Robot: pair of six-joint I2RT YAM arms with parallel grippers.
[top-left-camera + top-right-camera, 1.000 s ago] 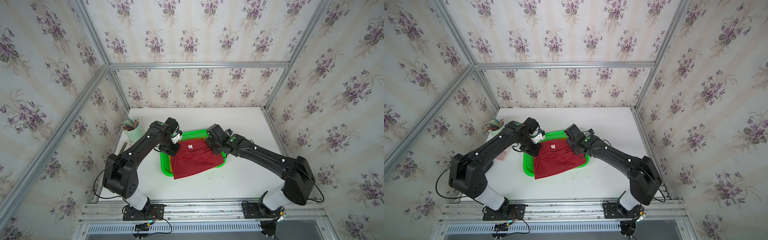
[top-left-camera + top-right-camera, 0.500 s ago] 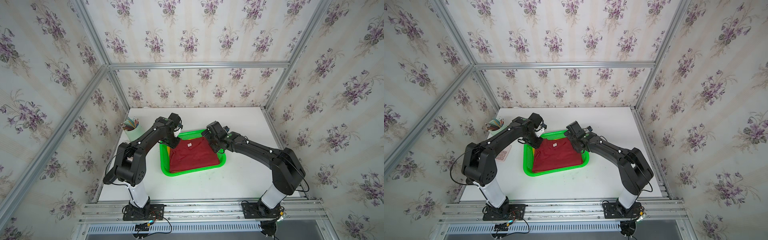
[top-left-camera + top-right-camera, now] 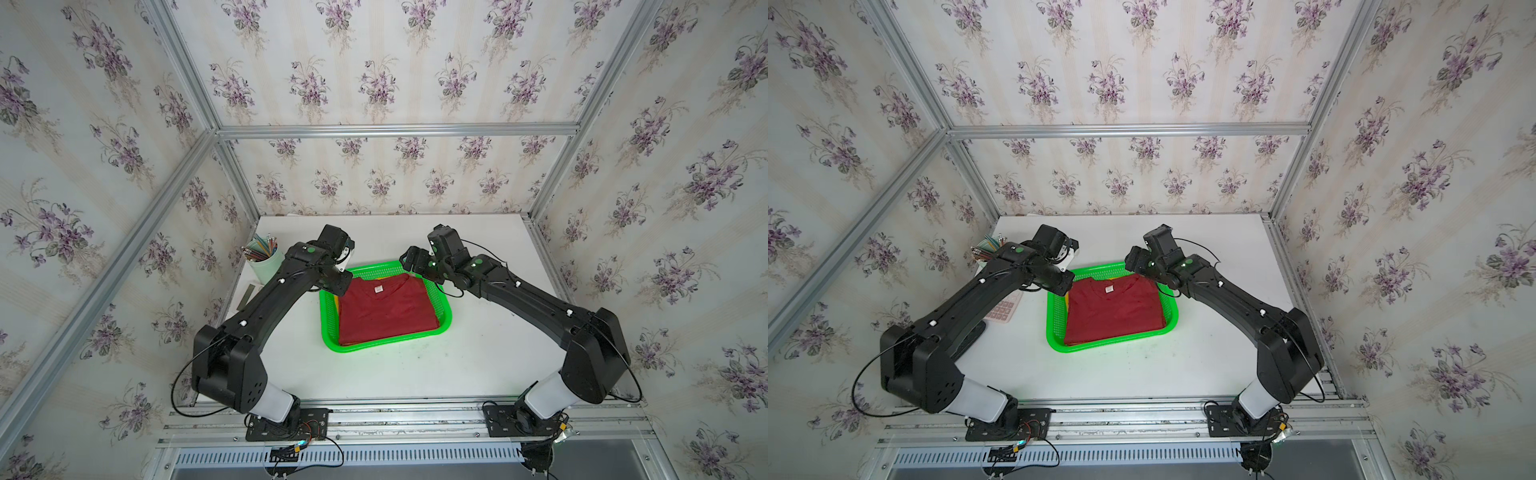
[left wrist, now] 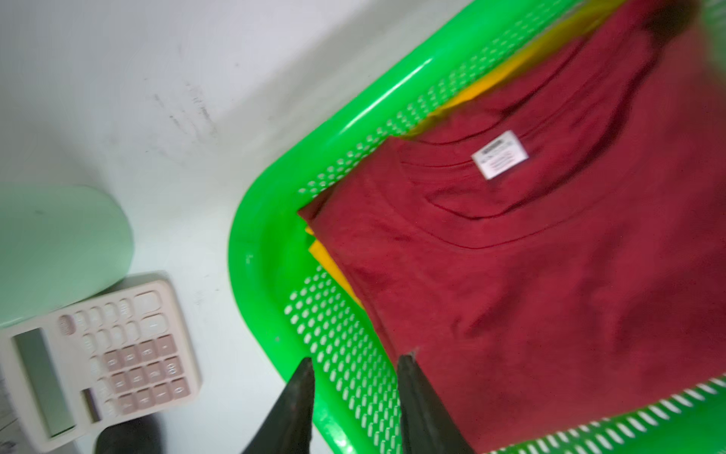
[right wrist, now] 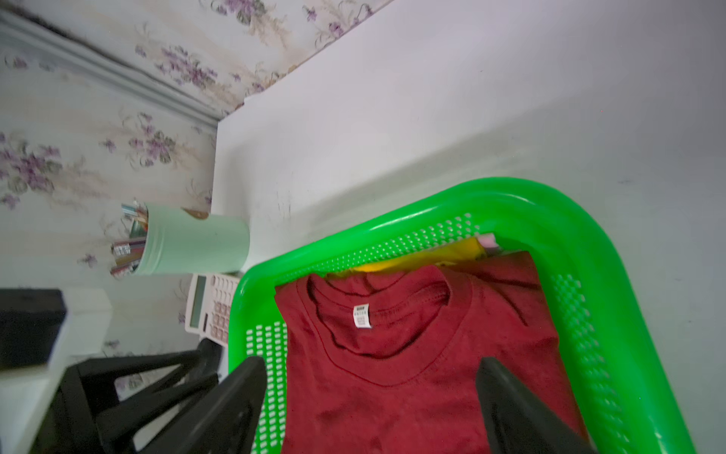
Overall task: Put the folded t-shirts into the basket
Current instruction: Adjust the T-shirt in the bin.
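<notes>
The bright green basket (image 3: 386, 347) (image 3: 1113, 345) stands mid-table. A dark red t-shirt (image 3: 386, 309) (image 3: 1113, 309) lies folded flat in it, white neck label up. Under it a mustard yellow t-shirt (image 4: 491, 84) (image 5: 432, 257) shows at the edges, and a sliver of pink t-shirt (image 5: 488, 239) peeks out at a far corner. My left gripper (image 4: 357, 359) (image 3: 337, 286) hovers open over the basket's far left wall, holding nothing. My right gripper (image 5: 369, 359) (image 3: 415, 266) hangs wide open above the red shirt's collar end, also holding nothing.
A pale green pencil cup (image 3: 264, 262) (image 5: 196, 243) stands at the table's far left. A pink calculator (image 4: 98, 365) (image 3: 1003, 309) lies beside it, close to the basket's left side. Wallpapered walls with metal frame posts enclose the table on three sides.
Both grippers were shut on the red t-shirt, which hung over the basket's front rim. They have since opened and drawn back towards the far side, and the shirt lies inside the basket.
</notes>
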